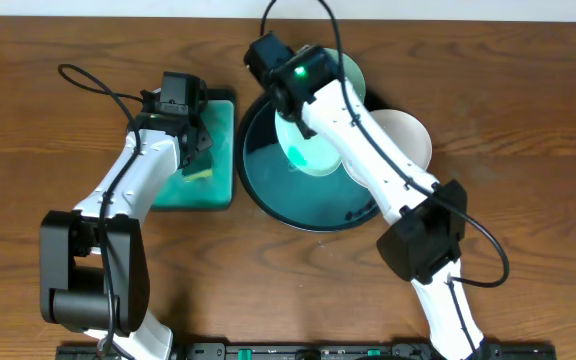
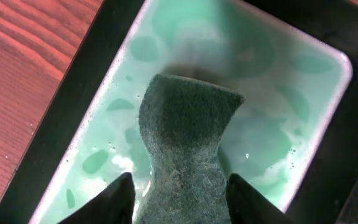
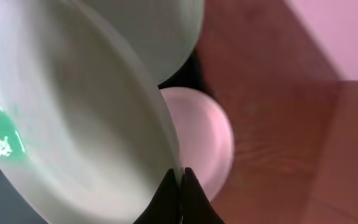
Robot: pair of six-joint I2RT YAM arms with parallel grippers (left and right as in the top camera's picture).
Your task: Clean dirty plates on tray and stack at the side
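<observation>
My right gripper [image 1: 290, 118] is shut on the rim of a pale mint-green plate [image 1: 313, 160] and holds it tilted over the round black-rimmed tray [image 1: 268, 200]. In the right wrist view the fingers [image 3: 180, 177] pinch that plate's edge [image 3: 86, 124], which has a teal smear at its left. A second mint-green plate [image 1: 353, 72] leans at the tray's back and also shows in the right wrist view [image 3: 160, 31]. The white plate [image 1: 413, 135] lies at the tray's right edge and shows in the right wrist view [image 3: 204, 137].
My left gripper [image 1: 196, 160] is partly open around a dark green sponge [image 2: 182, 143] inside the small rectangular teal tray [image 1: 220, 150], whose floor [image 2: 278, 93] is wet with teal suds. Bare wood tabletop [image 1: 528, 120] lies to the right and front.
</observation>
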